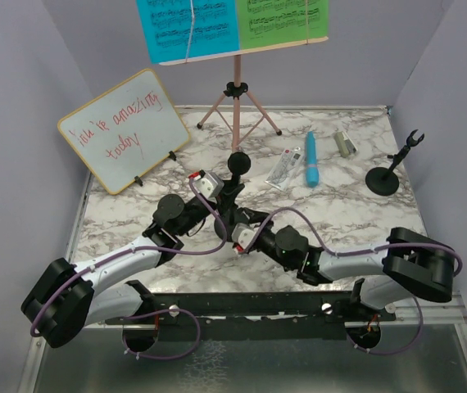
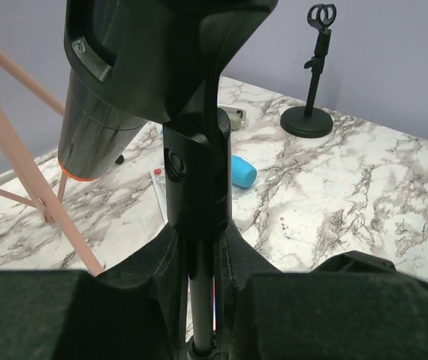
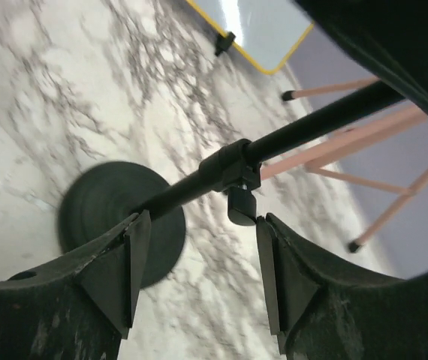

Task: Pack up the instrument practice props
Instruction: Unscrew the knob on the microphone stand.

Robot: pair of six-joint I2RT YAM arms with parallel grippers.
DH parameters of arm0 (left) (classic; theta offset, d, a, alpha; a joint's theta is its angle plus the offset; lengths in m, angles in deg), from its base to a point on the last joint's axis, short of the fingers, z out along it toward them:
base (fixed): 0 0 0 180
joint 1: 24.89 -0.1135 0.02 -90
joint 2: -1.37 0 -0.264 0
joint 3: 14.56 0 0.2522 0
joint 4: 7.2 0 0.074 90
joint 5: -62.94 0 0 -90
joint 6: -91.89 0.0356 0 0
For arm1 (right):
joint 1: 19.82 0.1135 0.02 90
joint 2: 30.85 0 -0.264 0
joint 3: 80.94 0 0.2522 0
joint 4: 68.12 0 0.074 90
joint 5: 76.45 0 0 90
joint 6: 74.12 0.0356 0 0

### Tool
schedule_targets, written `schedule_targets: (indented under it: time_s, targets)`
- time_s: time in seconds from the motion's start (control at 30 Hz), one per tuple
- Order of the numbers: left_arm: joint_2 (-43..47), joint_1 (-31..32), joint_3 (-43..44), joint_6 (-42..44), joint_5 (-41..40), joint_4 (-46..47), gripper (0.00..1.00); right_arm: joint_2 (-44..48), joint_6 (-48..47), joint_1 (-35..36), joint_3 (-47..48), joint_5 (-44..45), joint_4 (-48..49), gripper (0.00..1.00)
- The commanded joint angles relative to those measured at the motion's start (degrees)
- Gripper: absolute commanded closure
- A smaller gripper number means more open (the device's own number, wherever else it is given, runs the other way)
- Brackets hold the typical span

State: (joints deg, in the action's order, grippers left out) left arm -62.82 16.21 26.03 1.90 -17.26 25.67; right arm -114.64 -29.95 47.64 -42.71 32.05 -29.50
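Left gripper (image 2: 199, 266) clamped narrow on the thin pole of the mic holder (image 2: 195, 187), black microphone (image 2: 101, 112) sitting in its clip, mid-table in front of the pink tripod music holder (image 1: 235, 94). Right gripper (image 3: 197, 266) jaws stand apart, that pole just beyond the tips, no contact. Blue microphone (image 1: 310, 160) lies flat further right; second mic holder (image 1: 383, 178) upright near the right wall.

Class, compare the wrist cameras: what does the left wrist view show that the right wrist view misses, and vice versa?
Left wrist only: the black microphone clipped in its stand, the blue microphone end and the spare stand. Right wrist only: the first stand's round base and the whiteboard. Both: that stand's pole, the pink tripod legs, the marble table.
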Motion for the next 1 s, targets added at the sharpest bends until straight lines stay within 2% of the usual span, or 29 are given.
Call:
schedule_targets:
  time_s: [0.0,0.17,0.3,0.47,0.63,0.77,0.97]
  targets:
    - [0.49,-0.03,-1.19,1.22,0.06,-1.72,1.0,4.5,26.64,-4.31,-0.74,-11.13,-6.76,0.35]
    - [0.65,0.03,-1.24,1.23,0.21,-1.75,1.0,7.43,45.81,-11.72,-3.96,-23.15,0.12,0.32]
    - [0.56,0.0,-1.25,1.31,0.12,-1.72,1.0,6.97,59.0,-16.3,-6.08,-27.06,7.87,0.29]
    - [0.47,0.03,-1.17,1.15,0.26,-1.74,1.0,3.4,73.6,-20.71,-7.29,-33.94,19.32,0.29]
    - [0.64,0.03,-1.17,1.14,0.45,-1.75,1.0,-3.74,89.75,-24.21,-6.59,-35.44,29.02,0.29]
    - [0.8,0.03,-1.25,1.13,0.47,-1.76,1.0,-10.11,96.34,-25.21,-5.36,-34.79,34.32,0.33]
    - [1.2,0.0,-1.34,1.13,0.57,-1.72,1.0,-14.68,100.2,-25.84,-3.67,-35.58,37.55,0.4]
